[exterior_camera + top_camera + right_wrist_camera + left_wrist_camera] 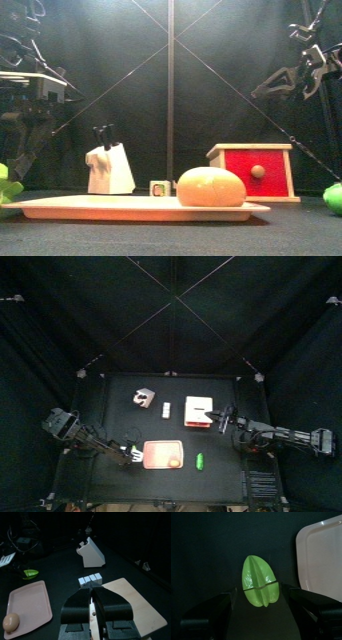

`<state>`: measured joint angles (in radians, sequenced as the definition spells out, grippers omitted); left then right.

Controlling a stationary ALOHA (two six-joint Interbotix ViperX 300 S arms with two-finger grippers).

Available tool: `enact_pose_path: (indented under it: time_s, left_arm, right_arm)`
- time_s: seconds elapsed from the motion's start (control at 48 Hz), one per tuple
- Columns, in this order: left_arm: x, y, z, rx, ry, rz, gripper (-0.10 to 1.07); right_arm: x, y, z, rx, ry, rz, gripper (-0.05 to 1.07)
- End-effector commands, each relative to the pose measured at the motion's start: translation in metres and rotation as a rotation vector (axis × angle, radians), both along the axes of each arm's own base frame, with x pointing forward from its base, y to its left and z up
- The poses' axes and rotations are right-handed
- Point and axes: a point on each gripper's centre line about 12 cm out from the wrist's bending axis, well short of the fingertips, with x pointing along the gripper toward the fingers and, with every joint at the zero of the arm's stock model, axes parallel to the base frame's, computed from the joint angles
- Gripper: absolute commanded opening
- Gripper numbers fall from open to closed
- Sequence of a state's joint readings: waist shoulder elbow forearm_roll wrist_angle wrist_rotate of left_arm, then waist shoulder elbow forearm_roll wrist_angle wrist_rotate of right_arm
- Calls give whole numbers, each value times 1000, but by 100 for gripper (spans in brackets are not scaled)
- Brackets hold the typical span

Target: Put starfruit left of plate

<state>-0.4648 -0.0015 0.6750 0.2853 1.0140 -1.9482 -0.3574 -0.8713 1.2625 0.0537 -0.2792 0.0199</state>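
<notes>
The starfruit (260, 582) is a pale green ridged piece lying just left of the salmon-pink plate (324, 557). In the top view it shows as only a small green bit by my left gripper. It also shows at the far left of the front view (7, 185). My left gripper (259, 588) is open, with one jaw on each side of the starfruit and narrow gaps between. My right gripper (95, 592) is shut and empty above the white block (133, 604), right of the table's middle (218, 419).
A round yellow-orange lump (211, 187) lies on the plate (80, 206). A bright green oblong piece (198, 461) lies right of the plate. The white block with a red edge (199, 412), a slim white stick (166, 410) and a white knife block (143, 399) stand further back.
</notes>
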Motion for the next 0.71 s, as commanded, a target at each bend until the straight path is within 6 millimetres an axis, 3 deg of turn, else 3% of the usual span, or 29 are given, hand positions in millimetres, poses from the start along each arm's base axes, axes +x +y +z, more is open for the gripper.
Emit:
enact_pose_path:
  time_s: [0.0,0.438,0.688]
  left_arm:
    - [3,0,7,-7,-24,1,101]
    - [3,0,7,-6,-24,-3,101]
    - [3,0,24,-27,-68,-10,101]
  right_arm:
    - [3,-2,7,-5,-18,-4,1]
    - [3,-2,7,-5,-18,-4,1]
    - [3,-3,12,63,-60,-23,1]
